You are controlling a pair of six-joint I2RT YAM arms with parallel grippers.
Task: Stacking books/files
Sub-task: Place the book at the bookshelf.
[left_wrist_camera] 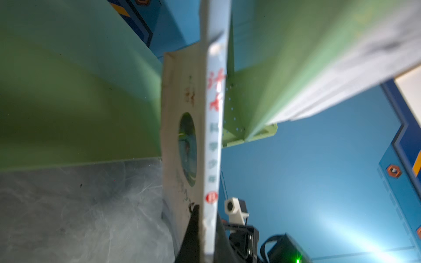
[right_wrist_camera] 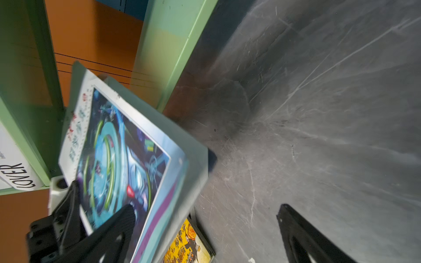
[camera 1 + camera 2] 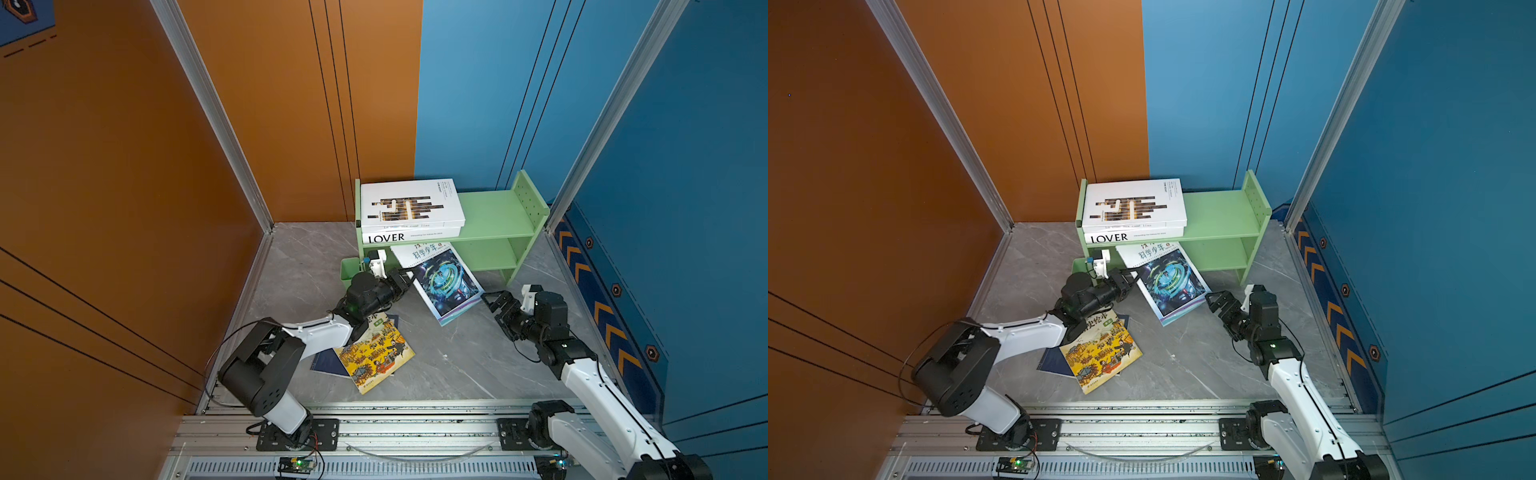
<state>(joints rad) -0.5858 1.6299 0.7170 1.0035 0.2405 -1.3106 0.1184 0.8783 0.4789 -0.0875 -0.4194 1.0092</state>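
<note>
My left gripper (image 3: 409, 277) (image 3: 1131, 276) is shut on the spine edge of the thin light-blue book (image 3: 444, 282) (image 3: 1167, 282), which tilts out from under the green shelf (image 3: 494, 212). The left wrist view shows that spine (image 1: 214, 136) pinched between the jaws (image 1: 206, 218). My right gripper (image 3: 490, 301) (image 2: 206, 209) stands open at the book's free corner (image 2: 123, 154), one finger (image 2: 123, 218) in front of the cover. The white book with brown-black bars (image 3: 409, 205) lies on the LOVER book (image 3: 411, 237) on the shelf. The yellow picture book (image 3: 376, 353) lies on a navy book (image 3: 326, 363).
A small green bin (image 3: 349, 270) stands on the grey floor by the shelf's left leg, close to my left wrist. Orange and blue walls close the space in on three sides. An aluminium rail (image 3: 415, 432) with both arm bases runs along the front.
</note>
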